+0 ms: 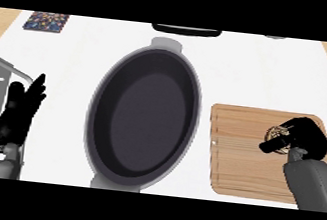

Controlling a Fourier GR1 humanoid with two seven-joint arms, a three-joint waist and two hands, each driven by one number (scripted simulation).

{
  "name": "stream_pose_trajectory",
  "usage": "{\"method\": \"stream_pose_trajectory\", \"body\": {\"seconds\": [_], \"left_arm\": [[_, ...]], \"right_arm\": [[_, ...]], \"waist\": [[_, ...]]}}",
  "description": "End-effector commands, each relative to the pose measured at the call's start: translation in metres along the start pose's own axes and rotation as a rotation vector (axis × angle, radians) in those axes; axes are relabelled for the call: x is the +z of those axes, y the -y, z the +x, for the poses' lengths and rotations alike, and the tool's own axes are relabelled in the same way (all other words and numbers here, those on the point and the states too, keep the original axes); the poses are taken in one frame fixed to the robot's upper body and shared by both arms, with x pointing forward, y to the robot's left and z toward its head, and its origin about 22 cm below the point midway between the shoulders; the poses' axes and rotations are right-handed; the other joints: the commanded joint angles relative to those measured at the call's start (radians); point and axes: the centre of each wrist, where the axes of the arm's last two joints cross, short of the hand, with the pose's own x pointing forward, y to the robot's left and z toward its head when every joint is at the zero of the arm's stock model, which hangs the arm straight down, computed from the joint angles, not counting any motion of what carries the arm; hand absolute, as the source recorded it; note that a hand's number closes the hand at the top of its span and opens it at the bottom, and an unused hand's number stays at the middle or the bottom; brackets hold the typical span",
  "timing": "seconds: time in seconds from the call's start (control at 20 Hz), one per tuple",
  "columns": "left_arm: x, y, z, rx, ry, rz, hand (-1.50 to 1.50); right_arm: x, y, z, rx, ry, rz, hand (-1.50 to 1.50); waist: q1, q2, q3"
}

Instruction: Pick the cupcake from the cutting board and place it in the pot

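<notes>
White counter (274, 73) fills the head view: a dark oval pot (101, 110) sits centre, its floor bare. Lower right, on the cutting board (234, 175), the right hand (308, 135) curls round the cupcake (275, 135). Left hand (18, 112) rests at left edge, fingers straight.

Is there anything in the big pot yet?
Empty. The pot shows only its bare floor; the cupcake is on the board, in the right hand.

Single head camera, looking steeply down on the counter (274, 73).
Close overhead: the pot (147, 120) fills the middle, the cutting board (239, 162) sits right, the counter runs on past the top.
</notes>
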Motion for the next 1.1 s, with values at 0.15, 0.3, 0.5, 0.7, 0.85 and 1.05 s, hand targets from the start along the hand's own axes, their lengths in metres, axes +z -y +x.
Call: {"method": "stream_pose_trajectory", "body": {"seconds": [0.15, 0.3, 0.5, 0.7, 0.85, 1.05], "left_arm": [[-0.019, -0.038, 0.009, -0.072, -0.019, 0.061, 0.0], [-0.003, -0.027, -0.003, -0.054, -0.025, 0.038, 0.0], [0.004, -0.024, -0.005, -0.082, -0.016, 0.052, 0.0], [0.002, -0.027, -0.001, -0.065, -0.023, 0.09, 0.0], [0.007, -0.038, -0.022, -0.053, -0.046, 0.068, 0.0], [0.004, -0.041, -0.009, -0.059, -0.044, 0.08, 0.0]], "right_arm": [[0.018, -0.003, 0.022, 0.033, 0.028, -0.126, 1.5], [0.033, 0.019, 0.003, 0.104, 0.149, -0.147, 1.5], [0.061, 0.001, -0.002, 0.272, 0.625, -0.032, 1.5], [0.075, 0.046, -0.032, 0.309, 0.849, -0.136, 1.5], [0.093, 0.063, -0.055, 0.151, 0.895, -0.2, 1.5], [0.136, 0.104, -0.045, -0.036, 1.071, -0.366, 1.5]], "waist": [[-0.001, 0.013, -0.003], [-0.01, 0.008, -0.004], [-0.005, -0.001, -0.003], [-0.046, -0.003, -0.004], [-0.04, 0.001, -0.004], [-0.042, -0.002, -0.004]]}}
